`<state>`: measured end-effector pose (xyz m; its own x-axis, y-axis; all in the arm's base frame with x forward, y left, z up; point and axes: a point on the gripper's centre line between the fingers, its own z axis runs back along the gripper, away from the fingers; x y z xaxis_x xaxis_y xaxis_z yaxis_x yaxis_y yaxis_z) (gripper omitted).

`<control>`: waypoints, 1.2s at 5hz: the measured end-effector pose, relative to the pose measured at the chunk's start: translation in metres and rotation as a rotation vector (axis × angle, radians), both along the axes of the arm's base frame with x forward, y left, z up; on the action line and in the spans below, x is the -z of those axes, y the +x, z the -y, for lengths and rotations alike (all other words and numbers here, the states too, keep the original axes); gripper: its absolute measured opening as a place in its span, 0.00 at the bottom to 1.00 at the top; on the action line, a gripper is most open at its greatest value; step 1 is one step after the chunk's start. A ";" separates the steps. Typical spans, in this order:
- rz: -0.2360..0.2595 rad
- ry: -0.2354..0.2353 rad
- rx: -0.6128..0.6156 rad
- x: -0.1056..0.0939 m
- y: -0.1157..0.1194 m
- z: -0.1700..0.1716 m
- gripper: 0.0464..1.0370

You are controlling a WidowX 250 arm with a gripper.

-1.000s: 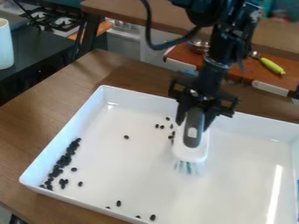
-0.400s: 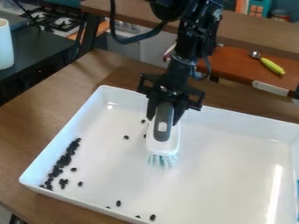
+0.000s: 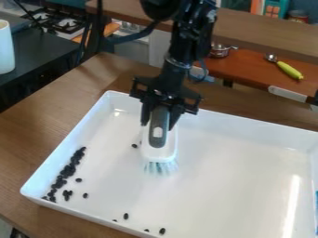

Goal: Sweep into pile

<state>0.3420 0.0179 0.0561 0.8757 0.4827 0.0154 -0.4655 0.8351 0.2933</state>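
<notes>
One brown wood-grain table point(image 3: 43, 116) carries one large white tray point(image 3: 248, 128), rectangular, smooth and glossy, with low raised walls. The black two-finger gripper point(image 3: 160, 122) hangs down over the part of the tray nearer its far wall. Its fingers are closed around one scrubbing brush, one finger on either side of the grey handle, kept apart by its thickness. The brush point(image 3: 160, 148) has a white, round-cornered plastic body and pale blue-green bristles pointing down at the tray floor; whether they touch it I cannot tell.

Beyond the tray's far wall, on a reddish-brown surface point(image 3: 248, 67), lie one metal scoop with a rounded yellow-green handle point(image 3: 289, 70) and one small shiny metal pot point(image 3: 219, 50).

Smallest are the black, oval, bean-like pieces point(image 3: 65, 172). Most form a long, narrow heap beside the tray's left wall, too crowded to count, with a small clump just beside it. Seven lie singly: two near the heap, one near the brush, four along the tray's near wall.
</notes>
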 end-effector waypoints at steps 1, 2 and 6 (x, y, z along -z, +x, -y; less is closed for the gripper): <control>0.002 0.015 -0.037 0.001 -0.011 -0.017 0.46; 0.001 0.018 -0.064 0.001 -0.023 -0.028 0.46; 0.014 0.006 -0.067 -0.006 -0.065 -0.019 0.46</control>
<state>0.2767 0.0368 0.0622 0.8409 0.5403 0.0303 -0.5245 0.8001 0.2911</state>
